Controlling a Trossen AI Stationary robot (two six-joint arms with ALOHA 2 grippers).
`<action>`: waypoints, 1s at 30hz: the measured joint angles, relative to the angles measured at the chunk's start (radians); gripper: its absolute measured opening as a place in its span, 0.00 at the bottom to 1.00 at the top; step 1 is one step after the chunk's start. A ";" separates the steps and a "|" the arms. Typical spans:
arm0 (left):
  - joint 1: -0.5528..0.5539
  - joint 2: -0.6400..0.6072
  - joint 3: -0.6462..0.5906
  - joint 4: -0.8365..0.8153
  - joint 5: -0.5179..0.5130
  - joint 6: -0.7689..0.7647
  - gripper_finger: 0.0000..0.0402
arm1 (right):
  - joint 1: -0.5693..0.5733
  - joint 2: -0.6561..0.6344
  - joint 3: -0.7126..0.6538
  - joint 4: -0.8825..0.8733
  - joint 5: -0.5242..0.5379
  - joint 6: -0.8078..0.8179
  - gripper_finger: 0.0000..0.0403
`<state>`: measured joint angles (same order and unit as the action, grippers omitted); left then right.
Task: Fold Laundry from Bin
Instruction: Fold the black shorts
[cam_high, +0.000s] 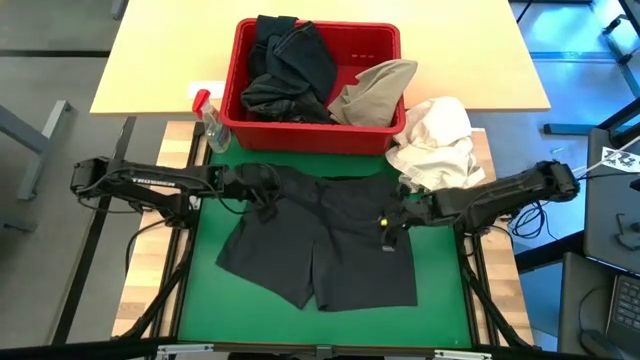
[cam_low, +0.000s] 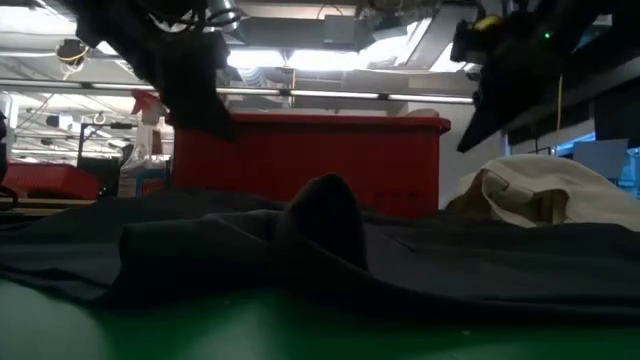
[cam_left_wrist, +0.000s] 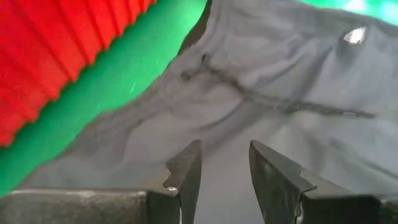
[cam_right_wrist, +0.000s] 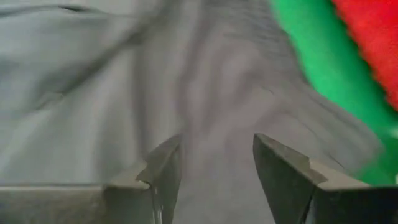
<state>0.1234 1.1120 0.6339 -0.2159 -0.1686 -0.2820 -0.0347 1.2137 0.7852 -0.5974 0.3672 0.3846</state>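
1. High view: I take the red bin (cam_high: 377, 45) as my landmark. It sits at the far side of the green mat (cam_high: 200, 250), and I see dark garments (cam_high: 290, 70) heaped in its left part and a khaki garment (cam_high: 375, 90) draped over its right front rim. One pair of dark shorts (cam_high: 320, 240) is out of the bin, spread on the mat just in front of it, waistband toward the bin, legs pointing away. I see no fold in it, so I judge the task barely begun: one piece out and flattened, none folded, the rest waiting in the bin.
2. Same view: my left pincer (cam_high: 262, 190) is over the shorts' waistband corner below the bin's left end; my right pincer (cam_high: 392, 222) is over the opposite corner below the bin's right end. A white cloth bundle (cam_high: 438, 140) lies beside the bin's right front corner, a spray bottle (cam_high: 212, 125) at its left front corner.
3. Low view: the shorts lie rumpled in front of the bin, with one raised hump. Both arms hang above the cloth.
4. Left wrist view: the fingers (cam_left_wrist: 186, 174) stand apart with nothing between them, fabric beneath, the bin's ribbed wall nearby.
5. Right wrist view: the fingers (cam_right_wrist: 165, 174) are likewise parted and empty above the shorts.
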 joint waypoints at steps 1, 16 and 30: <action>0.001 0.008 -0.001 0.024 0.000 0.007 0.32 | -0.026 -0.014 -0.001 -0.032 0.000 0.012 0.50; 0.080 0.545 0.226 0.292 0.330 0.250 0.52 | -0.195 -0.056 -0.151 -0.121 -0.145 -0.200 0.68; 0.196 0.703 0.369 0.085 0.370 0.525 0.47 | -0.289 0.005 -0.179 -0.053 -0.213 -0.002 0.61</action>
<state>0.3189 1.8149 1.0032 -0.1312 0.2012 0.2428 -0.3235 1.2186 0.6058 -0.6509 0.1546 0.3831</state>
